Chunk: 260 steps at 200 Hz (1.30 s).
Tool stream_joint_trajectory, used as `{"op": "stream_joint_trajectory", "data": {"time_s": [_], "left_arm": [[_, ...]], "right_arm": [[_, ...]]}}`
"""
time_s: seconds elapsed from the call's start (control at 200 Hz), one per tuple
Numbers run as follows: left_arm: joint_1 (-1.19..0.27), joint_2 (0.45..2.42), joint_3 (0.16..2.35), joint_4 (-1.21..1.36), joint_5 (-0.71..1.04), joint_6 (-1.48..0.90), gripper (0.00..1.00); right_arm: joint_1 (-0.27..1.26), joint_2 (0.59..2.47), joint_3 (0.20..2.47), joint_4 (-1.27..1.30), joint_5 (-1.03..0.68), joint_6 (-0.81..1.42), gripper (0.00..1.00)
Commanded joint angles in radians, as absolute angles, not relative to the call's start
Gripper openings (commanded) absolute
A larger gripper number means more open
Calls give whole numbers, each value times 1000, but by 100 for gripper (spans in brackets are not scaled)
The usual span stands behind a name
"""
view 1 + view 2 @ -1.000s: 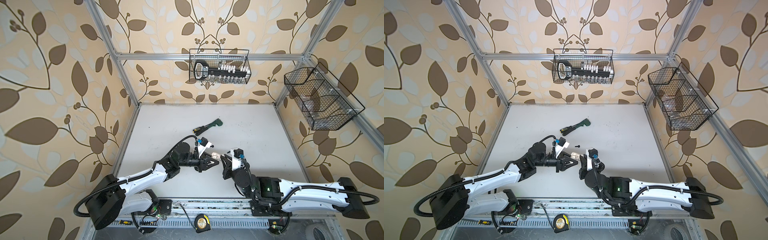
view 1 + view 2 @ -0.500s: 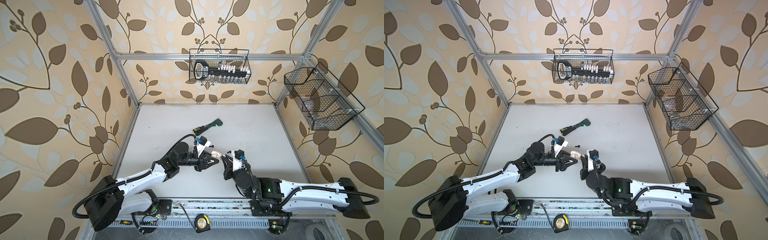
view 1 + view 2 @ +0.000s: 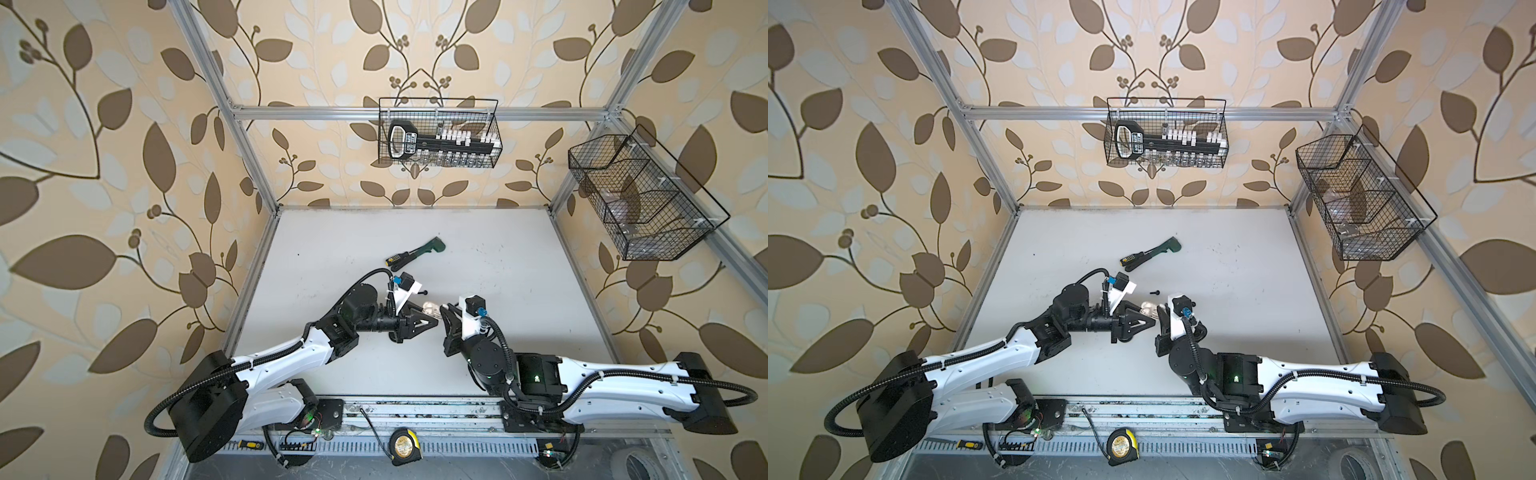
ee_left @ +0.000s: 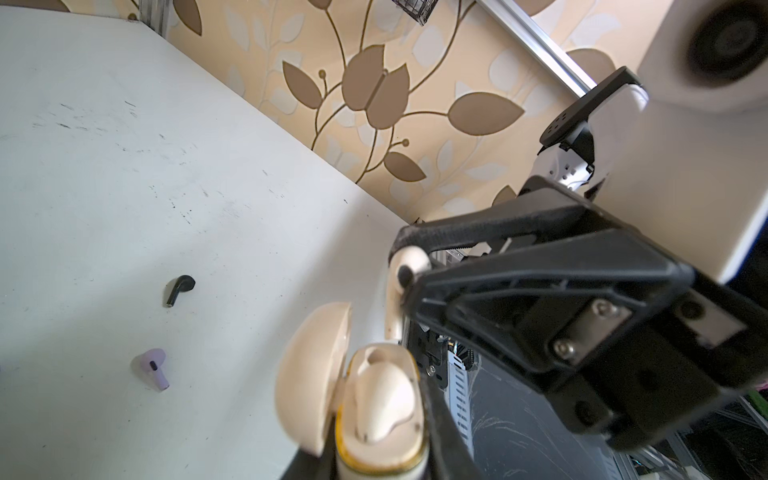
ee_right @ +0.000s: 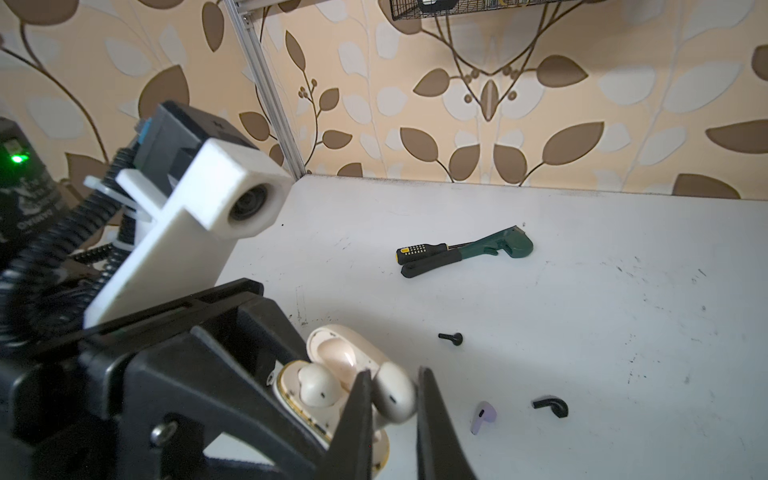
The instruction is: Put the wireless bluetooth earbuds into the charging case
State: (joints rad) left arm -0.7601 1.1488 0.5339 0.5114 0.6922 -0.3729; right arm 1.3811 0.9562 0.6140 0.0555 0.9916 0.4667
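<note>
My left gripper [image 4: 380, 457] is shut on the cream charging case [image 4: 382, 419], which shows in both top views [image 3: 430, 309] [image 3: 1148, 308]. The case's lid [image 5: 340, 353] stands open, and one cream earbud [image 5: 318, 386] sits in a slot. My right gripper [image 5: 392, 399] is shut on a second cream earbud [image 5: 395, 395]. It holds that earbud right beside the open case, stem pointing towards it. A lilac earbud [image 5: 484, 415] and a black earbud [image 5: 550, 405] lie loose on the white table [image 5: 582, 311]. Both also appear in the left wrist view, lilac [image 4: 153, 368] and black [image 4: 178, 289].
A second loose black earbud lies behind the case. A green wrench [image 5: 498, 245] and a black-and-yellow screwdriver [image 5: 419, 251] lie together farther back. Wire baskets hang on the back wall [image 3: 438, 133] and the right wall [image 3: 640, 195]. A tape measure [image 3: 403, 446] sits on the front rail.
My right gripper has moved up a little with the cream earbud. The left arm and case have barely moved.
</note>
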Motion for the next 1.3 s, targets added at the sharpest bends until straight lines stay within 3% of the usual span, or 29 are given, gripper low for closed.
{"op": "stream_joint_trajectory", "data": {"time_s": [0.0,1.295], "left_arm": [[-762,1116,540,552,710,-357,0],[-772,1079,532,486,737,-253,0]], "right_arm": [[1388,974,642,49,1017,459,14],[1412,980,666,-129,872,381,14]]}}
